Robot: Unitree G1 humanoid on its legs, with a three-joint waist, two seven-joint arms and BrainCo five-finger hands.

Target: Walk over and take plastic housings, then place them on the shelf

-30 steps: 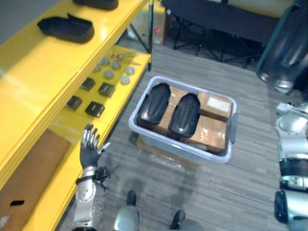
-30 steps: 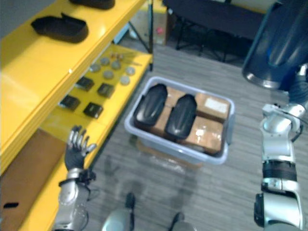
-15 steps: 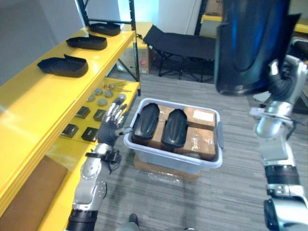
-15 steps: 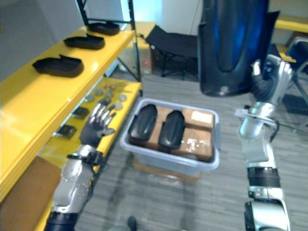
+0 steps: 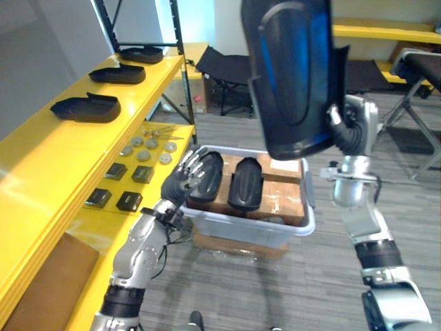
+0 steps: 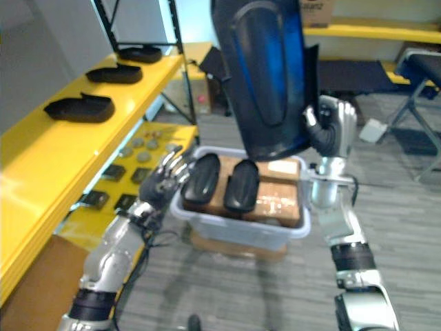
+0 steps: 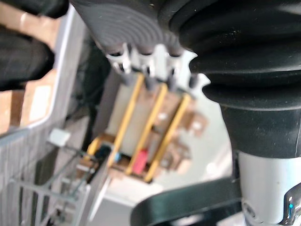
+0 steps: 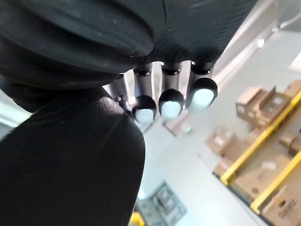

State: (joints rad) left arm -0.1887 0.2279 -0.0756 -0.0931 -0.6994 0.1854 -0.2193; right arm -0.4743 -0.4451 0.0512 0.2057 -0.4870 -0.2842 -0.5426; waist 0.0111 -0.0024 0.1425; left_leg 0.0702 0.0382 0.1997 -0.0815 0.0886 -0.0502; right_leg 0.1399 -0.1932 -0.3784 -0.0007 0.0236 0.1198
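Now black housing (image 6: pixel 265 69) up at 12 o'clock, right robot hand (image 6: pixel 332 131) curled round it; left robot hand (image 5: pixel 185 181) open, risen beside bin (image 5: pixel 248 231); shelf (image 5: pixel 41 152), 9 o'clock, next.

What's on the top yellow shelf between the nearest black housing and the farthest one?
A third black housing lies between the nearest housing and the farthest housing, in both eye views.

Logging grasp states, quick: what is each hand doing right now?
Left hand: open, holding nothing.
Right hand: shut on a black plastic housing, held up.
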